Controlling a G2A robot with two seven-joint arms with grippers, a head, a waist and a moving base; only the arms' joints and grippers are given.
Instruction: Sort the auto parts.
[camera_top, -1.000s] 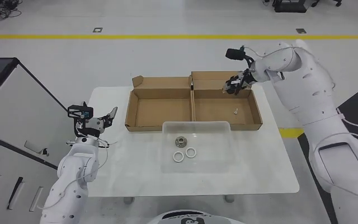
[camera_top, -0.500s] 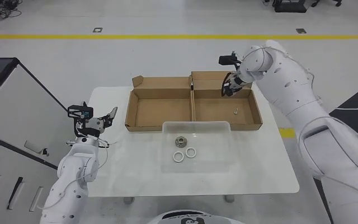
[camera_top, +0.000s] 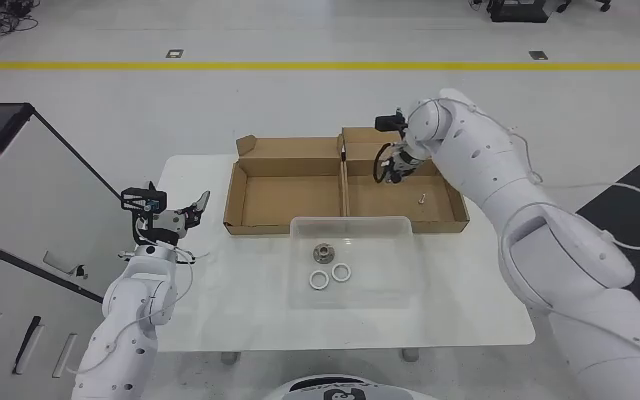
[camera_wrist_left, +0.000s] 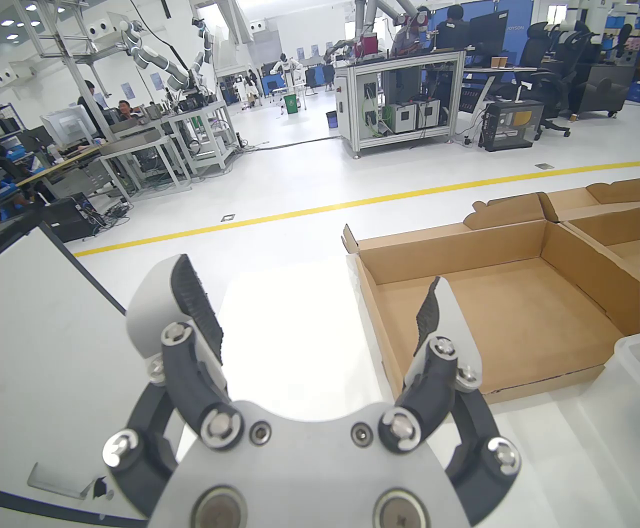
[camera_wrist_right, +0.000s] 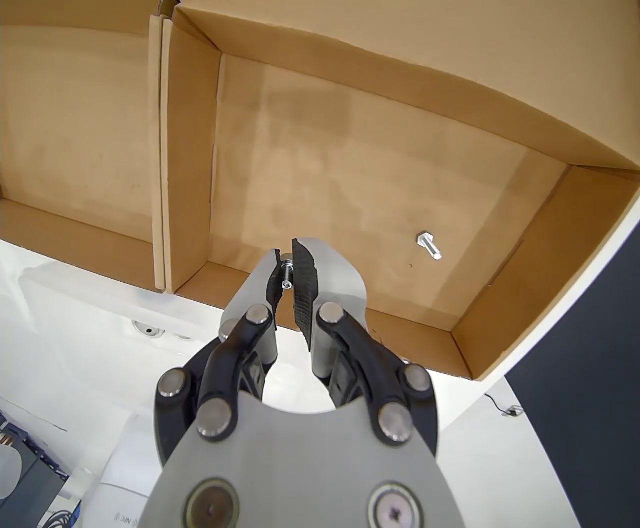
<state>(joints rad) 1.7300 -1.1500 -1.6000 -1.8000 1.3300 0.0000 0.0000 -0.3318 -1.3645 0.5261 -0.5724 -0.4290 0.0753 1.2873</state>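
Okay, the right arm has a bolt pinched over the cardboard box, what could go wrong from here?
1. The right end effector grips the bolt only at its very tips, so it might slip or twist out early.
2. It hangs over the right box on the side next to the left box. A bolt dropped here could bounce over the shared wall, away from the loose bolt.

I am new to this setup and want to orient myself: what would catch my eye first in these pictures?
The right tool, shut on a small bolt, hangs over the right cardboard box, where a second bolt lies on its floor. Nearer the robot, a clear tray holds two white rings and a metal part.
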